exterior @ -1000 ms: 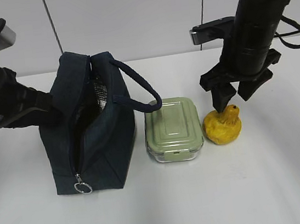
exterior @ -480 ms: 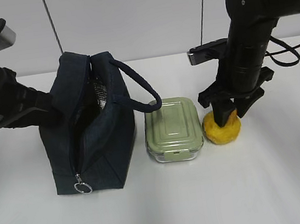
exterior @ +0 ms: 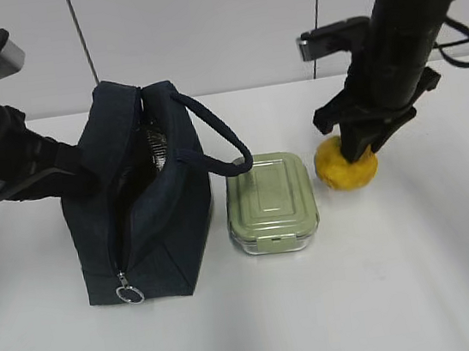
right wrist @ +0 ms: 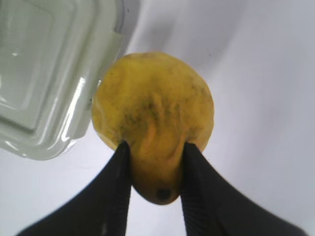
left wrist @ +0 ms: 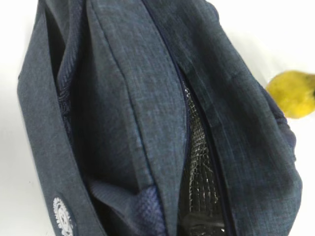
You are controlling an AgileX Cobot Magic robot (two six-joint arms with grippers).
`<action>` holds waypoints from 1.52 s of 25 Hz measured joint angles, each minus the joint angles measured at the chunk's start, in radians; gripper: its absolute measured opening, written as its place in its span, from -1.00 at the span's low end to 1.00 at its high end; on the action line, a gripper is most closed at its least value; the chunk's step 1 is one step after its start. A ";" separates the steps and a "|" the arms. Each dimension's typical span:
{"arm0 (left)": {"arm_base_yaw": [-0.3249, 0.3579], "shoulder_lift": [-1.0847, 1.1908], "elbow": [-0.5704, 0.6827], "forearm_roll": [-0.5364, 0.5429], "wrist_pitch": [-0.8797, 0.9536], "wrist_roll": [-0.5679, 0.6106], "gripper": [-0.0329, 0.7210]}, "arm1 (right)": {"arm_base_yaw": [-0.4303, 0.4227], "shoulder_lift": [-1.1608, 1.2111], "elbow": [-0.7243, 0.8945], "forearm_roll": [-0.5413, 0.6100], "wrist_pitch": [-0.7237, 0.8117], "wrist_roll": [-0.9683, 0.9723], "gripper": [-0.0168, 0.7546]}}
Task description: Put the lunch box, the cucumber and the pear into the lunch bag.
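We take the lunch box (exterior: 271,203) as our landmark on the white worktop (exterior: 337,300). Just to its right, our right hand (exterior: 360,143) is clenched on the neck of the pear (exterior: 346,166) — in the right wrist view both fingers (right wrist: 118,182) press its narrow end. To the box's left stands the lunch bag (exterior: 139,205), unzipped, foil lining showing, its handle arching toward the box. Our left hand (exterior: 79,174) sits at the bag's far side — we cannot tell whether it grips. We see no cucumber.
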 joint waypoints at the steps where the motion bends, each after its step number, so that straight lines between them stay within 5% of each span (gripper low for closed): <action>1: 0.000 0.000 0.000 0.000 0.000 0.000 -0.91 | 0.000 -0.027 -0.002 0.005 0.000 -0.002 -0.38; 6: 0.000 0.000 0.000 0.001 0.000 0.000 -0.91 | 0.018 -0.146 -0.079 0.170 0.000 -0.109 -0.39; 11: 0.000 0.000 0.000 0.003 0.000 0.000 -0.91 | 0.137 -0.163 -0.195 0.311 -0.028 -0.204 -0.39; 18: 0.000 0.000 0.000 0.004 0.000 0.000 -0.91 | 0.280 -0.048 -0.278 0.341 -0.100 -0.226 -0.39; 30: 0.000 0.000 0.000 0.004 0.000 0.001 -0.91 | 0.295 0.159 -0.313 0.291 -0.093 -0.239 -0.38; 33: 0.000 0.000 0.000 0.004 0.000 0.001 -0.91 | 0.296 0.174 -0.313 0.286 -0.089 -0.239 -0.23; 38: 0.000 0.000 0.000 0.004 0.000 0.001 -0.91 | 0.296 0.174 -0.355 0.299 -0.080 -0.239 0.34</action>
